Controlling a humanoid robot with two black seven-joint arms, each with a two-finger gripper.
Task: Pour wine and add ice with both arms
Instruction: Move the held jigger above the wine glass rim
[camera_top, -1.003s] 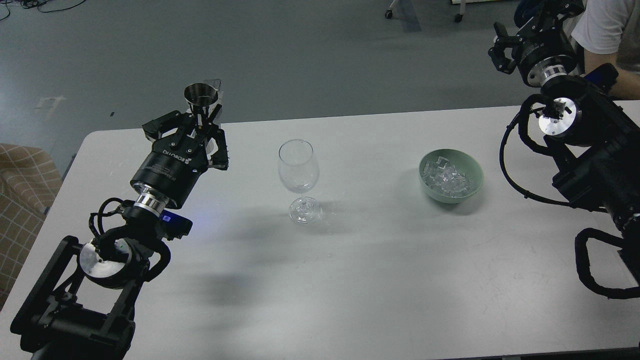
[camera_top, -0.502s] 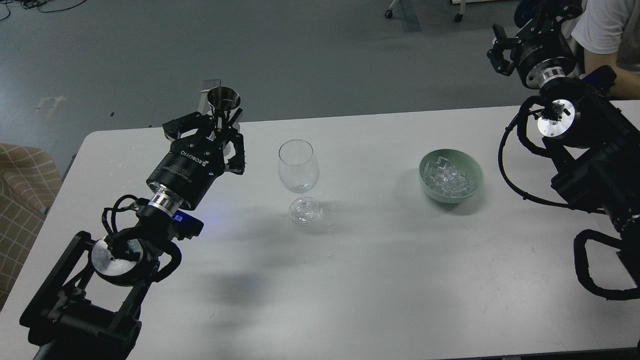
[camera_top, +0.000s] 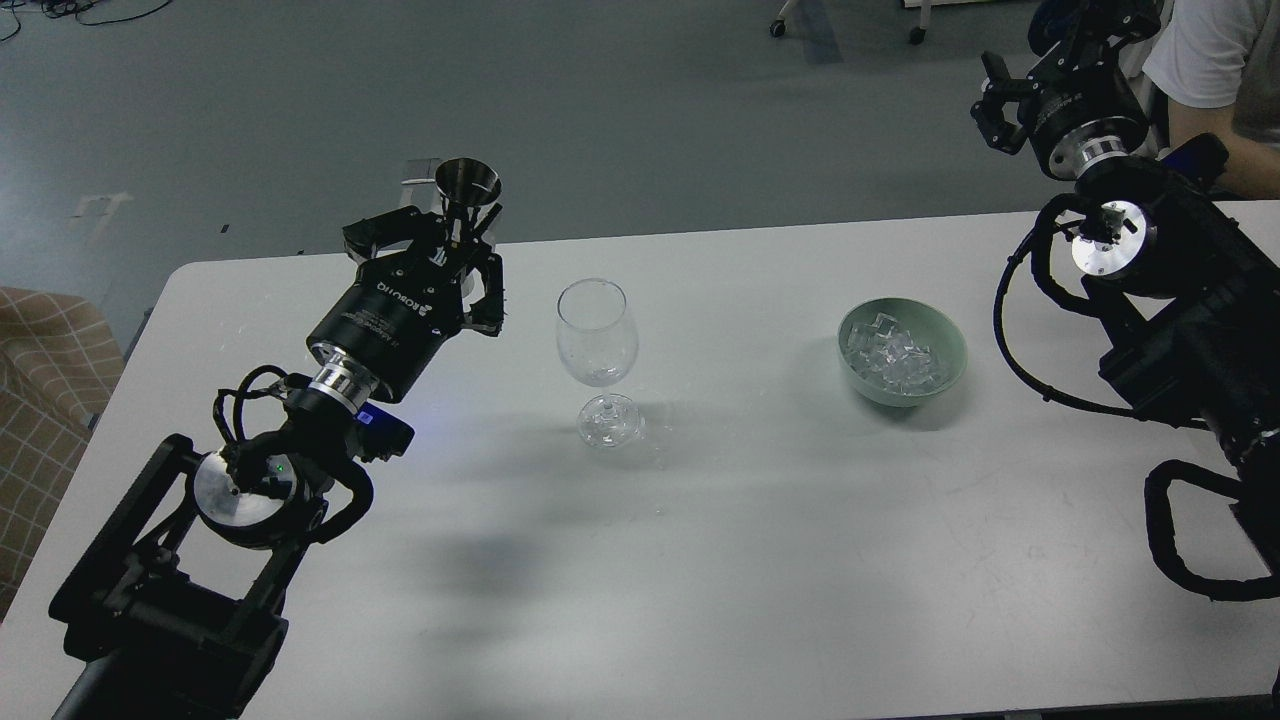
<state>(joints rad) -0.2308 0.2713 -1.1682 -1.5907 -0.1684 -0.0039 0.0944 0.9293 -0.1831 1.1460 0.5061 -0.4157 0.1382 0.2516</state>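
The left gripper (camera_top: 462, 238) has moved to the right since a second ago, closer to the wine glass (camera_top: 597, 357). Its fingers are closed around a small metal cup (camera_top: 468, 186), held upright at about 10 o'clock from the glass. Whether the wine is inside the cup cannot be seen. The glass stands on the white table (camera_top: 760, 560). At its 3 o'clock sits a green bowl (camera_top: 945, 362) holding the ice (camera_top: 893, 358), clear and shiny. The right gripper (camera_top: 992, 98) hangs at 1 o'clock from the bowl; it is open, but I cannot tell how wide.
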